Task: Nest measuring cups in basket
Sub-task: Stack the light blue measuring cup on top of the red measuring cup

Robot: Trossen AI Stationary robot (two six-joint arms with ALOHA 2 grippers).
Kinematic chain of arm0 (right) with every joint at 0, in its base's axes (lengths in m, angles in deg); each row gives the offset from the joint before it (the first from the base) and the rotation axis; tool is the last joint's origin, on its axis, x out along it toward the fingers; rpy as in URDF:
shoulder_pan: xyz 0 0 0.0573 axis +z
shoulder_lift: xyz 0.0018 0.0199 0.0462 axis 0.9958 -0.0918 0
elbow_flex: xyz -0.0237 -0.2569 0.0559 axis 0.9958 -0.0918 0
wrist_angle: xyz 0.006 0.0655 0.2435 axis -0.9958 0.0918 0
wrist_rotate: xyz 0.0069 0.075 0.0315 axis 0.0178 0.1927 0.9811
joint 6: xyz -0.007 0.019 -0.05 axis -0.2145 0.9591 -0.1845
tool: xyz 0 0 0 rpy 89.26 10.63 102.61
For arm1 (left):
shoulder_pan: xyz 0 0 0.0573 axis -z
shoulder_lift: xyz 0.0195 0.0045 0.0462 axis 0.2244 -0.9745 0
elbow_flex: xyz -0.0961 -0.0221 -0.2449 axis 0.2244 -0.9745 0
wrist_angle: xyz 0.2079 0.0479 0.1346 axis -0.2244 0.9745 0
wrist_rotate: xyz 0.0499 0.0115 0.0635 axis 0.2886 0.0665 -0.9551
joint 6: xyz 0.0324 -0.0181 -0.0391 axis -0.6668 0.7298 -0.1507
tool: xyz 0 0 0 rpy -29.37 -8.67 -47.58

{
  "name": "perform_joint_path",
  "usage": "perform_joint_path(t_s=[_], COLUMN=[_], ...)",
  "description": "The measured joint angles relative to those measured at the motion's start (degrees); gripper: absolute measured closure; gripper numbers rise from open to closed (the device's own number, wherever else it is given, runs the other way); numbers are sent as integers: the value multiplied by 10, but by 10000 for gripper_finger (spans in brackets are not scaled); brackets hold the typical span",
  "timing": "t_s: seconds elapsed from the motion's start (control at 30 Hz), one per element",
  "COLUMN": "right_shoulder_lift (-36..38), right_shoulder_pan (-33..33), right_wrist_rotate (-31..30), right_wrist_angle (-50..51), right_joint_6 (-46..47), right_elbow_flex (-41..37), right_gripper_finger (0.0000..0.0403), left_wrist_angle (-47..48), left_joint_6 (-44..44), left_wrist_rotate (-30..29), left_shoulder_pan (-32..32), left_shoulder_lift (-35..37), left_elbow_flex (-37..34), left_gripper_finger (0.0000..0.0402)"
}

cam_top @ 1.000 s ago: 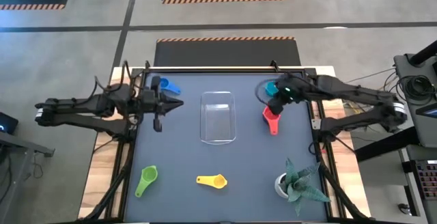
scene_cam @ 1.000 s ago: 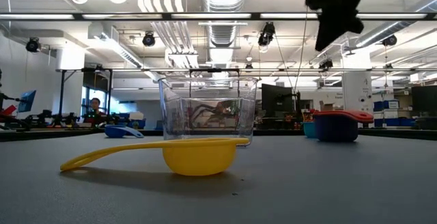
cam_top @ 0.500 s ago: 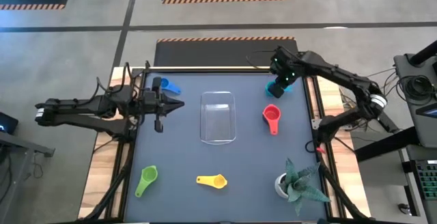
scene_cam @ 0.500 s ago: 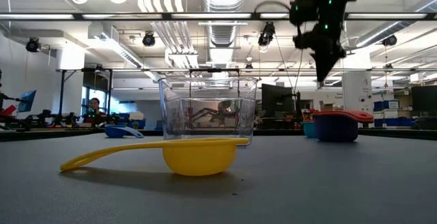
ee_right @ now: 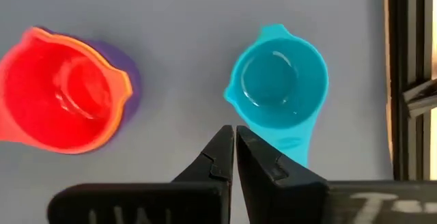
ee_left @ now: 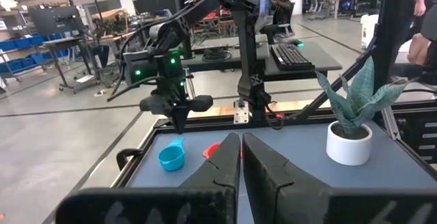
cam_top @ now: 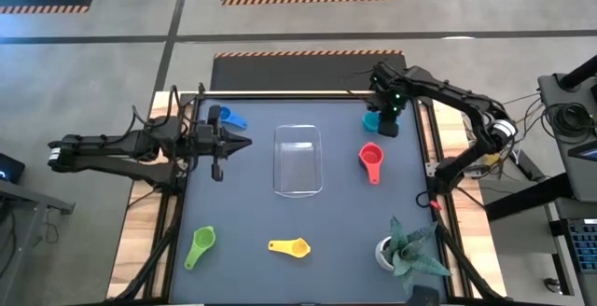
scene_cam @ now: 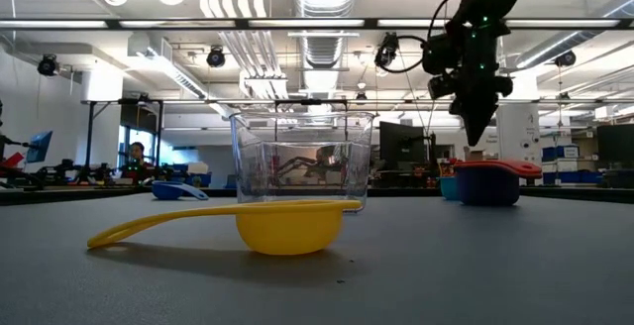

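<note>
The teal measuring cup (ee_right: 276, 80) stands at the table's far right, beside a red cup (ee_right: 65, 91) that sits nested in an orange and a purple one. My right gripper (ee_right: 235, 132) hangs shut above the table, pointing down next to the teal cup (cam_top: 372, 119), touching nothing. The clear basket (cam_top: 298, 160) stands mid-table. A blue cup (cam_top: 231, 119) lies far left, a green cup (cam_top: 201, 245) near left and a yellow cup (cam_top: 291, 247) near the middle. My left gripper (cam_top: 244, 142) waits shut, level, left of the basket.
A white pot with a green plant (cam_top: 401, 250) stands at the near right corner. The table's raised frame (ee_right: 410, 80) runs close beside the teal cup. Open table lies between the basket and the red cup stack (cam_top: 370, 159).
My right gripper has swung from over the red cup stack toward the table's far edge and come down beside the teal cup, rolling about its own axis on the way. It stays shut. No cup has moved.
</note>
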Motion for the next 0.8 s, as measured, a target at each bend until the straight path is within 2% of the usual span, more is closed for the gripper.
perform_joint_path(t_s=[0.1, 0.2, 0.4, 0.5, 0.63, 0.8], right_shoulder_lift=[-2, -2, -1, -1, -1, -1], right_shoulder_pan=[0, 0, 0, 0, 0, 1], right_wrist_rotate=[-26, -38, -41, -57, -59, -52], right_wrist_angle=[-1, -1, -33, -61, -87, -98], right_joint_6=[-7, -23, -139, -175, -182, -191], right_elbow_flex=[-6, -11, -35, -53, -69, -91], right_gripper_finger=[378, 346, 262, 236, 224, 231], left_wrist_angle=[0, 0, 0, 0, 0, 0], left_joint_6=[0, 0, 0, 0, 0, -5], left_wrist_rotate=[0, 0, 0, 0, 0, 0], left_shoulder_pan=[0, 0, 0, 0, 0, 0], left_shoulder_lift=[0, 0, 0, 0, -1, -1], left_elbow_flex=[0, 0, -1, -1, -1, -1], left_gripper_finger=[402, 402, 402, 402, 402, 402])
